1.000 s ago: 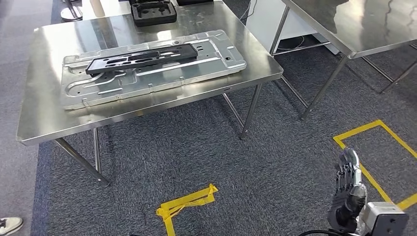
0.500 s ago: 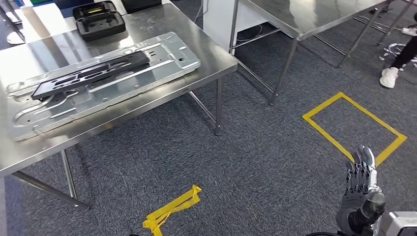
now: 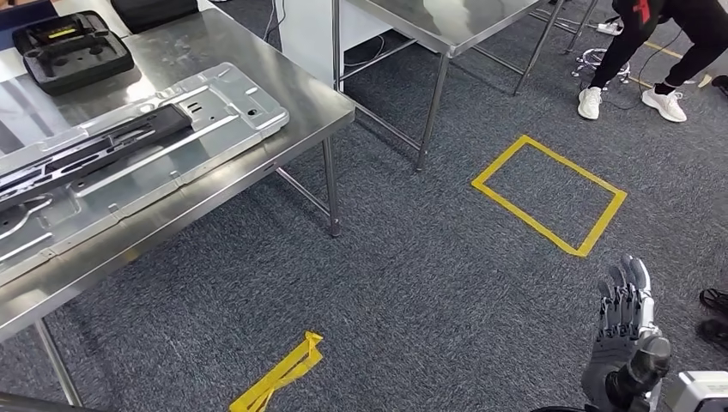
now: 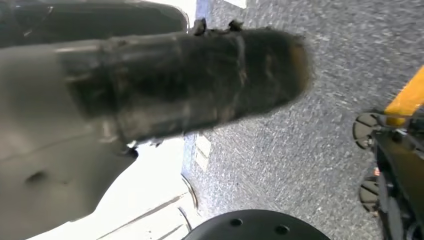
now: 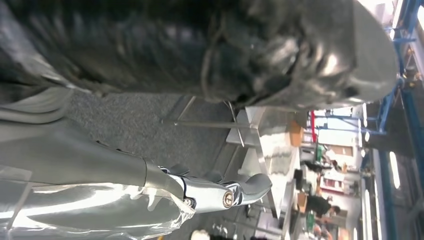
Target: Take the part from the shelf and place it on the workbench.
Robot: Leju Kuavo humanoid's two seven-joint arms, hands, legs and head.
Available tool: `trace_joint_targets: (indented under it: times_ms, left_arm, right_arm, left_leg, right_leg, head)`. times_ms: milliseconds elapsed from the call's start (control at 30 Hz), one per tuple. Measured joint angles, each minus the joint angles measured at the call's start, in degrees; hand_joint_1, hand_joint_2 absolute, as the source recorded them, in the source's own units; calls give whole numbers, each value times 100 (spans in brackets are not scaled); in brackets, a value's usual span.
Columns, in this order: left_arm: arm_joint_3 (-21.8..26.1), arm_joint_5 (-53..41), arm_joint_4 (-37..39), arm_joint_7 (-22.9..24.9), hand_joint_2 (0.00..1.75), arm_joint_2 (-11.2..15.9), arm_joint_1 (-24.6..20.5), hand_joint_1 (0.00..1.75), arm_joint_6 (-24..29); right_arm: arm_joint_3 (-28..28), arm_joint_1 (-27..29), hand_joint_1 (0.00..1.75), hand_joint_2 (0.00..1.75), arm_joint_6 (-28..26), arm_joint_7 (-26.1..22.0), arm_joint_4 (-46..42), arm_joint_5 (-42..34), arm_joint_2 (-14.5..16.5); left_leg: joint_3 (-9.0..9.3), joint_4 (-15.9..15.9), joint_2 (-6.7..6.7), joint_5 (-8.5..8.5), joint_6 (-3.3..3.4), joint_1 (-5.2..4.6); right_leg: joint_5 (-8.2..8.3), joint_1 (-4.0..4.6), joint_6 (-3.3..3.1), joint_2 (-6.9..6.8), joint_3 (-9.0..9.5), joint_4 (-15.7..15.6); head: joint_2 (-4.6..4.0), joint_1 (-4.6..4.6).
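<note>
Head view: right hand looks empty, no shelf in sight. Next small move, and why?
Probably keep turning to find the shelf. The right hand holds nothing, fingers apart over carpet; the workbench, at the left, already carries a metal panel with a black part on it.

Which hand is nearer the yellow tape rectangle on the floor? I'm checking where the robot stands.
The right. The right hand hangs just below the yellow tape rectangle in the head view. The left hand shows close up in its wrist view, so its spot can't be told.

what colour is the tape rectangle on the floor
Yellow: the tape rectangle on the grey carpet shows best in the head view.
</note>
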Motion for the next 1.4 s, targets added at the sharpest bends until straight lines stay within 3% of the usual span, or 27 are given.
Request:
trace_joint_targets:
  times_ms: [33,67,100,133,167,233,300,333,400,433,500,533,567,633,667,733,800,867,933,1000,1067,1133,1167,1233,1300,1367,1400]
  left_arm:
    - [1,0,1,2,0,-21,-3,0,1]
    - [2,0,1,4,0,-38,-4,0,1]
    - [2,0,2,6,0,-50,-2,0,2]
    - [3,0,2,6,0,-61,2,0,3]
    - [3,0,2,6,0,-66,5,0,3]
    - [3,0,2,4,0,-67,4,0,2]
    - [3,0,2,7,0,-70,-7,0,0]
    - [3,0,2,10,0,-75,-10,0,-1]
    - [3,0,1,12,0,-82,-8,0,-2]
    - [3,0,0,10,0,-82,-8,0,-2]
    - [3,1,-1,13,0,-71,-11,0,-2]
    - [3,2,-1,21,0,-59,-14,0,-3]
    - [3,3,-1,31,0,-41,-10,0,-4]
    - [3,4,-1,43,0,-7,9,0,-7]
    - [3,4,-1,47,0,8,22,0,-7]
    - [3,4,-1,48,0,25,38,0,-10]
    - [3,4,1,51,0,33,30,0,-16]
    - [3,4,2,56,0,34,1,0,-23]
    - [2,4,2,55,0,34,-21,0,-39]
    - [2,4,2,54,0,28,-23,0,-57]
    - [3,4,2,57,0,1,-12,0,-63]
    - [3,4,2,60,0,-30,6,0,-61]
    - [3,4,2,60,0,-39,12,0,-61]
    - [3,4,2,59,0,-44,11,0,-62]
    - [3,4,2,60,0,-43,2,0,-63]
    - [3,4,2,63,0,-43,-3,0,-64]
    - [3,4,1,64,0,-43,-9,0,-64]
  right_arm:
    - [-1,-2,0,0,6,0,-2,-3,2]
    - [-1,-1,0,0,13,0,-2,-8,4]
    - [-1,2,0,0,18,0,-2,-15,6]
    - [-1,3,0,0,21,0,0,-20,7]
    - [-1,3,0,0,23,0,1,-25,8]
    - [-2,2,0,0,26,0,1,-26,8]
    - [-6,-1,0,0,28,0,-4,-26,9]
    - [-8,-6,0,0,29,0,-8,-26,9]
    - [-21,-8,0,0,30,0,-22,-27,9]
    - [-29,2,0,0,30,-3,-33,-27,10]
    - [-43,3,0,0,30,-8,-51,-30,13]
    - [-45,2,0,0,30,-10,-54,-33,15]
    - [-47,-5,0,0,32,-9,-51,-38,15]
    - [-46,0,0,0,39,-7,-45,-45,17]
    - [-46,3,0,0,46,-7,-44,-48,19]
    - [-46,5,0,0,57,-7,-44,-56,21]
    - [-46,6,0,0,64,-7,-42,-69,22]
    - [-48,8,0,0,69,-7,-40,-84,22]
    - [-54,21,0,0,72,-7,-48,-91,19]
    - [-65,25,0,0,72,-7,-59,-91,10]
    - [-68,21,0,0,73,-6,-63,-90,8]
    - [-67,25,0,0,74,-5,-60,-90,11]
    - [-68,29,0,0,74,-4,-57,-90,10]
    - [-68,32,0,0,74,-4,-54,-90,10]
    - [-68,25,0,0,74,-4,-53,-90,11]
    - [-69,19,0,0,76,-4,-60,-90,12]
    - [-70,20,0,0,77,-4,-64,-90,12]
  left_leg:
    - [11,-3,68,-14,16,-7]
    - [21,-3,146,-31,28,-10]
    - [33,-3,227,-48,31,-14]
    - [49,-3,308,-66,26,-19]
    - [69,-3,380,-84,21,-25]
    - [134,-7,515,-127,-3,-36]
    - [202,-29,628,-172,-57,-47]
    - [232,-50,687,-184,-93,-43]
    - [289,-115,824,-205,-169,-32]
    - [314,-120,790,-233,-208,-26]
    - [178,218,473,-458,-246,-26]
    - [5,580,259,-625,-247,-25]
    - [-228,1005,130,-791,-237,-29]
    - [-600,1553,51,-870,-227,-36]
    - [-654,1535,42,-747,-221,-38]
    - [-468,911,-61,-258,-198,-38]
    - [-196,178,-352,99,-157,-30]
    - [-93,-79,-466,133,-114,-43]
    - [-48,-121,-297,126,-53,-50]
    - [10,-184,-129,135,18,-37]
    - [40,-205,28,118,55,-42]
    - [52,-201,191,87,59,-52]
    - [67,-200,274,67,52,-57]
    - [129,-199,429,16,25,-63]
    - [207,-191,561,-55,-27,-85]
    - [272,-196,689,-116,-95,-102]
    - [309,-209,760,-141,-130,-98]
  right_leg:
    - [-159,-17,22,-121,-219,395]
    - [-285,-34,35,-157,-440,768]
    - [-336,-45,39,-161,-602,1015]
    - [-277,-48,29,-162,-653,1047]
    - [-144,-48,9,-168,-606,900]
    - [257,-5,-77,-384,-206,85]
    - [456,55,-143,-667,130,-553]
    - [454,79,-153,-710,176,-655]
    - [472,88,-173,-551,198,-712]
    - [501,77,-190,-461,232,-773]
    - [566,44,-229,-290,329,-905]
    - [575,39,-244,-211,353,-939]
    - [575,42,-263,-127,367,-947]
    - [557,52,-287,62,378,-926]
    - [542,55,-291,167,386,-910]
    - [507,54,-277,377,411,-870]
    - [460,55,-232,549,400,-806]
    - [419,40,-166,687,358,-767]
    - [390,22,-104,743,317,-754]
    - [206,0,-58,430,173,-445]
    - [-158,-44,2,41,-183,307]
    - [-356,-82,65,-59,-518,923]
    - [-301,-92,82,-79,-541,939]
    - [62,-93,74,-184,-241,332]
    - [353,-55,19,-470,165,-446]
    - [389,-9,-43,-584,313,-734]
    - [381,2,-70,-494,321,-752]
  head:
    - [0,11]
    - [0,13]
    - [0,13]
    - [0,14]
    - [-1,13]
    - [-1,12]
    - [-1,8]
    - [-1,8]
    - [-1,18]
    - [-1,14]
    - [-1,-4]
    - [0,-14]
    - [0,-20]
    - [0,-24]
    - [-1,-24]
    - [-1,-25]
    - [-1,-24]
    - [-1,-23]
    - [-1,-22]
    - [-1,-8]
    - [0,4]
    - [0,3]
    - [1,3]
    - [0,3]
    - [0,1]
    - [0,-3]
    - [-1,-8]
